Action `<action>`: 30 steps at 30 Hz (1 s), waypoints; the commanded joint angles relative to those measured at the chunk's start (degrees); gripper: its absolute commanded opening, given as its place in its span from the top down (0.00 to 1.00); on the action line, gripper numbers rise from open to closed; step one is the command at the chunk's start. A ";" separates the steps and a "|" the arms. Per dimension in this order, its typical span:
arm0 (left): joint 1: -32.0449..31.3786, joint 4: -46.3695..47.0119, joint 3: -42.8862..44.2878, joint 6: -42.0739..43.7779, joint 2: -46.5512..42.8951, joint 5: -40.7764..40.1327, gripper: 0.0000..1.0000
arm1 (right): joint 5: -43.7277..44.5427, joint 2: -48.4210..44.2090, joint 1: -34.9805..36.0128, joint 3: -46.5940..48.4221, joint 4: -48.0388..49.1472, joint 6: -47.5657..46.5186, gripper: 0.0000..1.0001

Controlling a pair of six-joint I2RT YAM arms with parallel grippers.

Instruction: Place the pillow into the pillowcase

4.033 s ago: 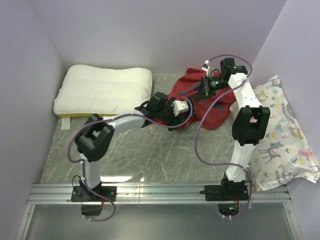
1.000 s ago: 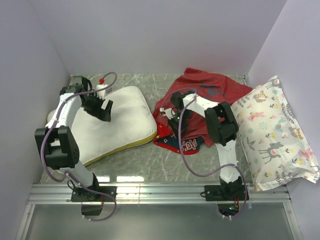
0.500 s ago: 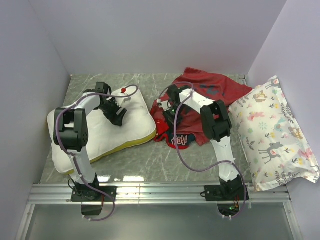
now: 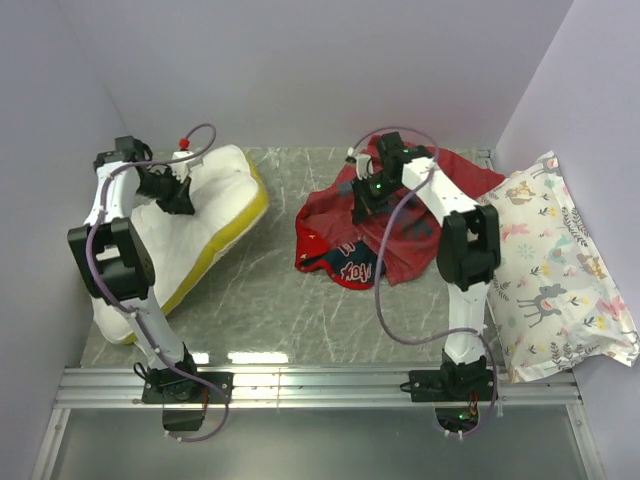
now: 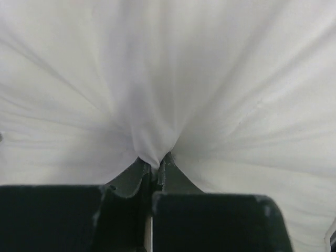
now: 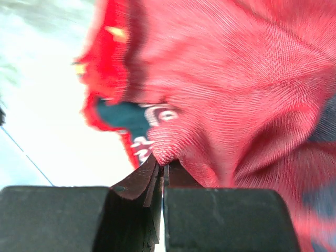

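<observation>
The white pillow (image 4: 205, 215) with its yellow edge strip lies tilted at the left of the table, its right side raised. My left gripper (image 4: 178, 196) is shut on a pinch of the pillow's white cover (image 5: 155, 149) near the middle of its upper face. The red pillowcase (image 4: 400, 215) lies crumpled at centre right, printed side partly showing at its near edge. My right gripper (image 4: 362, 195) is shut on a fold of the red fabric (image 6: 165, 152) and holds it lifted off the table.
A white floral animal-print pillow (image 4: 555, 270) leans against the right wall. Purple walls close in the left, back and right sides. The grey marble tabletop (image 4: 290, 300) shows between the two pillows and towards the rail at the near edge.
My left gripper has closed on the pillow cover and pulled back left, tipping the pillow up. My right gripper has carried its pinch of red fabric up and towards the back.
</observation>
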 commanded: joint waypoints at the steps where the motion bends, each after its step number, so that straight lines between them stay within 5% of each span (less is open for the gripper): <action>1: 0.86 -14.12 -1.04 11.96 -10.76 3.56 1.00 | -5.48 -10.77 0.17 -2.83 2.76 -0.35 1.00; 9: -5.11 -17.47 -17.58 17.34 -29.42 9.10 1.00 | -8.29 -19.66 -2.90 -5.49 0.93 -3.42 1.00; 16: -26.60 -10.73 -29.80 10.43 -42.08 8.67 1.00 | -7.94 -20.55 -4.05 -6.46 -3.82 -6.68 1.00; 22: -41.39 -0.62 -32.36 -5.19 -38.77 9.20 1.00 | -9.96 -25.12 -4.05 -8.92 0.13 -4.48 1.00; 30: -44.32 17.75 -27.54 -25.36 -26.38 4.46 1.00 | -10.15 -31.44 -4.05 -14.88 -2.94 -9.92 1.00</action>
